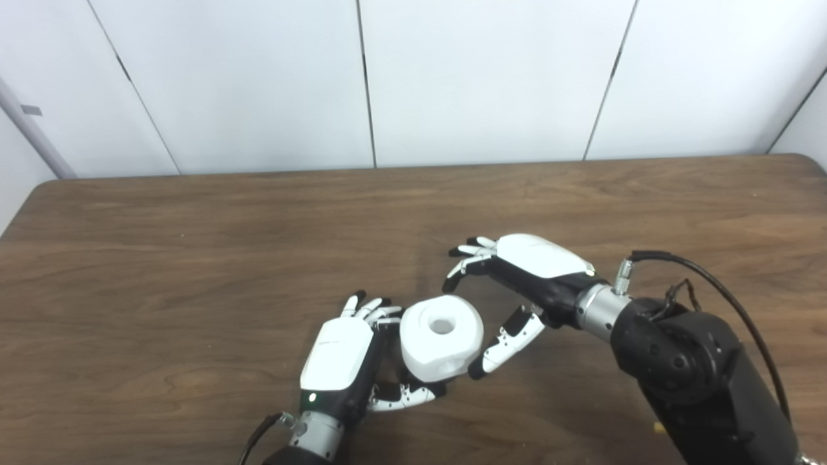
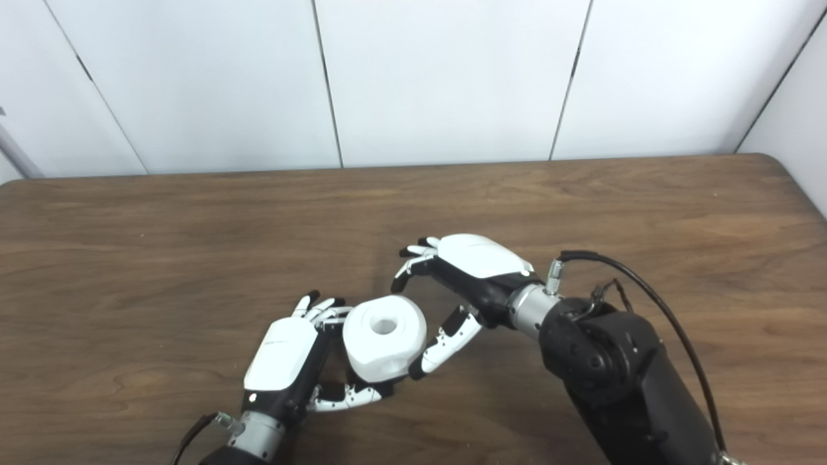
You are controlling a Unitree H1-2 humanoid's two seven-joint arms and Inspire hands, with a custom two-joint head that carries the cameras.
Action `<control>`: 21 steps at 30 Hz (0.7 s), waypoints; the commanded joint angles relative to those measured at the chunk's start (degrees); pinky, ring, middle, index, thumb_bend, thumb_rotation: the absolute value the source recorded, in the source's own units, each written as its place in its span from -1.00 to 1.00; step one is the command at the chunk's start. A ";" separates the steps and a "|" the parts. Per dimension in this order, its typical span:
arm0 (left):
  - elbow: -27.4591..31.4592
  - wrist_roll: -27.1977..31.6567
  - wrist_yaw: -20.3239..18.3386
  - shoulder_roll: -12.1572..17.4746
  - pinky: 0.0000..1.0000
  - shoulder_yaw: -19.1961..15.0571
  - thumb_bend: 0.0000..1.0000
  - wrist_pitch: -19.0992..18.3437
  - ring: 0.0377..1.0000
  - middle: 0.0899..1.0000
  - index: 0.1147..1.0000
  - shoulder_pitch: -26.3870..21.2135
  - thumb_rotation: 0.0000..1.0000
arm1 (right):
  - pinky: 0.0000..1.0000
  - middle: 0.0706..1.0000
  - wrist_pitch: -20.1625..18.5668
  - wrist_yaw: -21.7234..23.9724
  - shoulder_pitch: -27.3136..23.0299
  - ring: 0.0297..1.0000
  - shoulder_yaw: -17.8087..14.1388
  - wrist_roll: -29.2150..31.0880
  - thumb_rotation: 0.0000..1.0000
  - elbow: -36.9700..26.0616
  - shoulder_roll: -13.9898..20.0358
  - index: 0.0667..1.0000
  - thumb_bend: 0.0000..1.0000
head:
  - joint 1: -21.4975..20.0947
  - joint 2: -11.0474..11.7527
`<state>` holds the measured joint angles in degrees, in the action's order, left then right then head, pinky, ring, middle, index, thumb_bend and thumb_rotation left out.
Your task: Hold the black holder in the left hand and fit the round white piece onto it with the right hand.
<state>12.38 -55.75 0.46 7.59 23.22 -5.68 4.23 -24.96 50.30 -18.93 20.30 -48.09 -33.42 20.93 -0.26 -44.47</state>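
1. Low in the frame, a little left of centre, the left hand (image 1: 339, 361) sits with its white back facing up, its fingers (image 1: 368, 309) curled round the far left side of the round white piece (image 1: 441, 345) and its thumb reaching under the near edge of the piece; the hand is clamped on that piece.
2. Whether a black holder lies under the white piece cannot be told: the piece and the hand's dark palm hide whatever is beneath.
3. The round white piece stands just right of the left hand, its flat top turned up with a round hole in the middle.
4. Right of the piece, the right hand (image 1: 517, 290) holds nothing. Its fingers (image 1: 466, 258) are spread and arch above and beyond the upper right of the piece, apart from it, while its thumb points down-left, the tip just beside the lower right side of the piece.
5. From the lower right corner the right arm (image 1: 698, 381) comes in, black and bulky, with a black cable (image 1: 723, 294) looping over it.
6. Under everything lies the brown wood-grain bench (image 1: 194, 258), with white wall panels (image 1: 258, 77) along the top of the frame.
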 commanded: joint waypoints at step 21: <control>-0.03 -0.46 -2.07 0.31 1.00 -0.96 0.05 -1.90 0.76 0.53 -0.15 -0.34 -0.88 | 1.00 0.93 -1.55 3.25 -1.52 1.00 -6.68 1.75 -0.17 -5.35 2.91 0.52 1.00 | 0.06 -0.06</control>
<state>12.29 -55.22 -0.23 7.67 22.58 -5.97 4.10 -26.47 54.16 -19.10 14.59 -46.42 -37.13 23.15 -0.18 -44.47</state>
